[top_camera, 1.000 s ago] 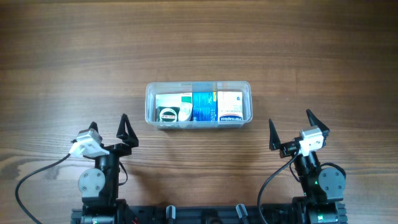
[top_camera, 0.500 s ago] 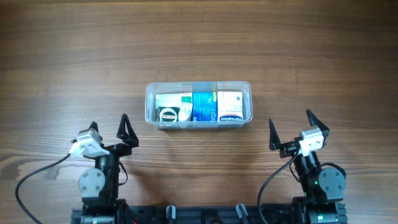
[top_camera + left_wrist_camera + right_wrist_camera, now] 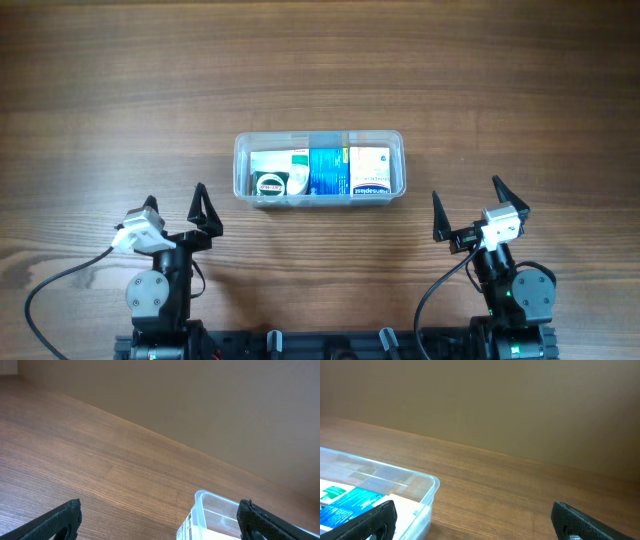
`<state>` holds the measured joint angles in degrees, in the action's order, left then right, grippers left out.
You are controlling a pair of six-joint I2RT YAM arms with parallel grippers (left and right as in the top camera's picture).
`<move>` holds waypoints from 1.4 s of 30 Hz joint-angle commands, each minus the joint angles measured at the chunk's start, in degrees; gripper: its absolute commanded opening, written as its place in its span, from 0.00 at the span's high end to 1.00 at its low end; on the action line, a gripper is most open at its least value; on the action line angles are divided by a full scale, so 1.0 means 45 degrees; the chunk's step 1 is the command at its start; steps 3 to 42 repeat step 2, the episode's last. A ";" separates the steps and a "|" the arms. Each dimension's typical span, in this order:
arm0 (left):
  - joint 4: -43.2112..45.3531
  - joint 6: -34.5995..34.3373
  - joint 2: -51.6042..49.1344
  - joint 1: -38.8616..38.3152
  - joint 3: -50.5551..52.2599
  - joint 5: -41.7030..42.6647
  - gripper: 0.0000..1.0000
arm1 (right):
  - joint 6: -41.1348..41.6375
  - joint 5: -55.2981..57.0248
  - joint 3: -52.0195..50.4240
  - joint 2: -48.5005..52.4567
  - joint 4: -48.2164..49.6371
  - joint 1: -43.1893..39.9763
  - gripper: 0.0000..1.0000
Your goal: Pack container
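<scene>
Change: none over the last second; both my arms sit as they were, and nothing in the tub has shifted.
Left fingers [image 3: 204, 212]: spread wide, holding nothing, near-left on the desk [image 3: 120, 80], well apart from the tub.
Right fingers [image 3: 438, 215]: also wide and empty, near-right.
Container [image 3: 320, 135]: mid-desk, upright, open top, farther out than both arms and between them.
Contents: small boxes [image 3: 328, 172] side by side fill it, with a dark round item [image 3: 268, 183] at the left end.
Loose items: none seen on the desk.
Reading: the packing looks done, and I judge this stillness as rest at the finish.
</scene>
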<state>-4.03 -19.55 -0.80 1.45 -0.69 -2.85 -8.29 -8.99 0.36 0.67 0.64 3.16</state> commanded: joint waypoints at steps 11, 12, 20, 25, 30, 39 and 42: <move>0.0034 0.0291 0.0141 0.0068 0.0083 0.0199 0.00 | -0.0155 -0.0214 -0.0015 -0.0092 0.0034 -0.0078 0.00; 0.0034 0.0291 0.0141 0.0068 0.0083 0.0199 0.00 | -0.0155 -0.0214 -0.0015 -0.0092 0.0034 -0.0078 0.00; 0.0034 0.0291 0.0141 0.0068 0.0083 0.0199 0.00 | -0.0155 -0.0214 -0.0015 -0.0092 0.0034 -0.0078 0.00; 0.0034 0.0291 0.0141 0.0068 0.0083 0.0199 0.00 | -0.0155 -0.0214 -0.0015 -0.0092 0.0034 -0.0078 0.00; 0.0034 0.0291 0.0141 0.0068 0.0083 0.0199 0.00 | -0.0155 -0.0214 -0.0015 -0.0092 0.0034 -0.0078 0.00; 0.0034 0.0291 0.0141 0.0068 0.0083 0.0199 0.00 | -0.0155 -0.0214 -0.0015 -0.0092 0.0034 -0.0078 0.00; 0.0034 0.0291 0.0141 0.0068 0.0083 0.0199 0.00 | -0.0155 -0.0214 -0.0015 -0.0092 0.0034 -0.0078 0.00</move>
